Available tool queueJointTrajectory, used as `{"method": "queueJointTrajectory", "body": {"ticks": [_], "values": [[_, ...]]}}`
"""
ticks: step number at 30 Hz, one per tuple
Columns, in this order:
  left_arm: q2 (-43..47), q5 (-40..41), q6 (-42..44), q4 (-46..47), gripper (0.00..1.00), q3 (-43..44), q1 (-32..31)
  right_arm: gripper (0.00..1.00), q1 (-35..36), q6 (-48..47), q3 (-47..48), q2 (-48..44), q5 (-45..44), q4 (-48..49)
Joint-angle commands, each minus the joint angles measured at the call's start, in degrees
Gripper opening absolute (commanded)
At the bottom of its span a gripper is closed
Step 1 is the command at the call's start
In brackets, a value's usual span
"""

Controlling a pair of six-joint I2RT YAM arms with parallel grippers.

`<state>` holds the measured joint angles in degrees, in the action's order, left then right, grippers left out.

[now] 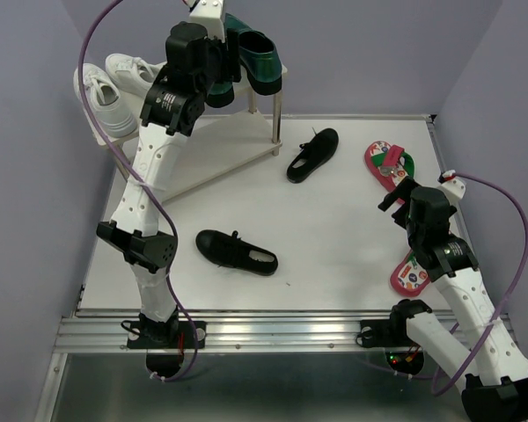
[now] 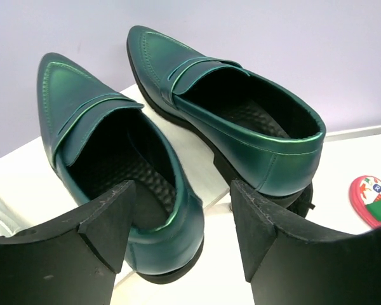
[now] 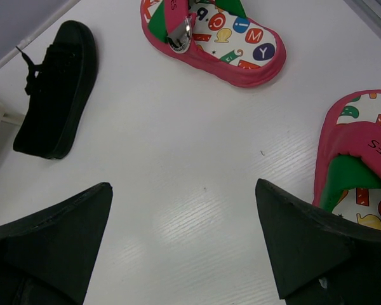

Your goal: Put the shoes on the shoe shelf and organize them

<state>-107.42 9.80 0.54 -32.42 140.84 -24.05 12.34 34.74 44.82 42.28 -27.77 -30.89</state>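
White table [image 1: 352, 237] — loafers [image 2: 241, 136] close up only at left wrist — left claw [image 2: 181, 203], right claw [image 3: 183, 190] apart.

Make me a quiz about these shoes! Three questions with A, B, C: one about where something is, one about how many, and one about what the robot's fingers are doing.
1. Where are the green loafers? A on the shelf; B on the floor; C in a box.
2. How many black shoes lie on the table? A one; B two; C four.
3. The right fingers are: A shut tight; B squeezing a shoe; C open, holding nothing.
Answers:
1 A: both sit side by side on the shelf's top board.
2 B: one lies near the shelf, one nearer the front.
3 C: they stand wide apart above bare table.
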Motion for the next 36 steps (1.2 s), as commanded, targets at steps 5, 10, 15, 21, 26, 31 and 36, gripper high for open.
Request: {"method": "queueJointTrajectory", "body": {"ticks": [5, 10, 15, 21, 26, 31, 36], "values": [[7.74, -1.81, -0.18, 2.72, 0.74, 2.08, -1.17, 1.00, -0.12, 0.15, 1.24, -0.18, -0.27, 1.54], [15.03, 0.74, -2.56, 3.42, 0.74, -1.96, -1.35, 1.00, -0.12, 0.15, 1.15, 0.34, 0.17, 2.15], [20.75, 5.58, -4.93, 0.09, 0.73, -5.21, -1.43, 1.00, -0.12, 0.06, 0.89, 0.35, 0.35, 2.59], [30.59, 14.95, -7.74, -5.70, 0.72, -20.32, -8.44, 1.00, -0.12, -0.46, 0.36, -0.53, -0.09, 2.33], [37.79, 24.99, -17.04, -16.34, 0.71, -32.62, -23.82, 1.00, -0.12, -0.82, 0.36, -0.89, -0.79, 2.15], [41.67, 23.16, -31.63, -18.48, 0.70, -53.06, -30.60, 1.00, -0.12, 0.24, -0.34, -0.18, -0.27, 2.77], [42.55, 21.83, -48.14, -14.60, 0.70, -65.50, -36.76, 1.00, -0.12, 0.94, -0.35, -0.27, 1.14, 2.86]]}}
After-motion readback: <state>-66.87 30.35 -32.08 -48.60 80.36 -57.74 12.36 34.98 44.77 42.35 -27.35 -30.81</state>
